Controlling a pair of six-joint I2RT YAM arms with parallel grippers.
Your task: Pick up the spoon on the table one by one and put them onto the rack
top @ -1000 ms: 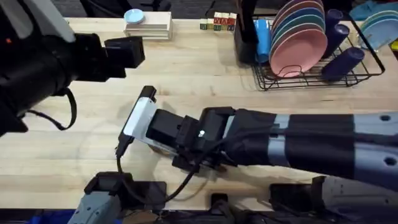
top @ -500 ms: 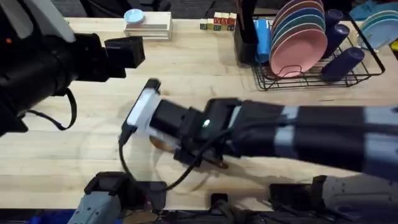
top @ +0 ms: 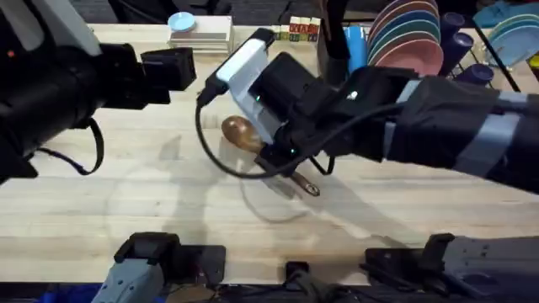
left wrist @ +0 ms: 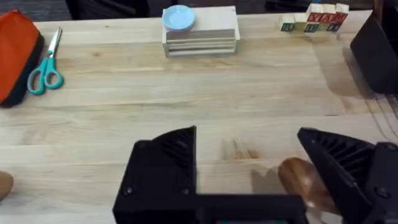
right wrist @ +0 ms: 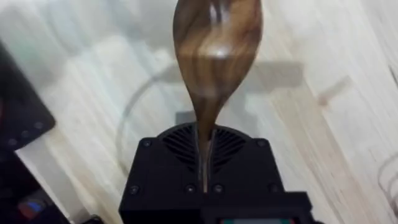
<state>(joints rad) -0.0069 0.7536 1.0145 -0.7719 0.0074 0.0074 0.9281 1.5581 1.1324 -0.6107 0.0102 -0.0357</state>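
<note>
A glossy dark-brown spoon (top: 239, 132) hangs over the table (top: 101, 210) near its middle, with my right gripper (top: 274, 156) shut on its neck. In the right wrist view the spoon's bowl (right wrist: 217, 43) sticks out past the closed fingers (right wrist: 180, 152), and the handle passes back between them. In the overhead view the handle end (top: 308, 188) shows below the gripper. The black wire rack (top: 364, 113), with plates and cups in it, stands at the back right, beyond the right arm. My left gripper (top: 171, 68) hovers at the left, open and empty (left wrist: 249, 158). The brown bowl (left wrist: 297, 180) shows behind its right finger.
A white tiered stand (top: 200, 34) with a blue dish on it sits at the back, and letter blocks (top: 295, 29) lie beside it. The left wrist view shows an orange pouch (left wrist: 15, 53) and teal scissors (left wrist: 45, 74) at the far left. A brown rounded thing (left wrist: 3, 184) shows at that view's edge.
My right arm has lifted the spoon off the front-middle of the table and swung it up and back toward the rack. The left arm has not moved.
</note>
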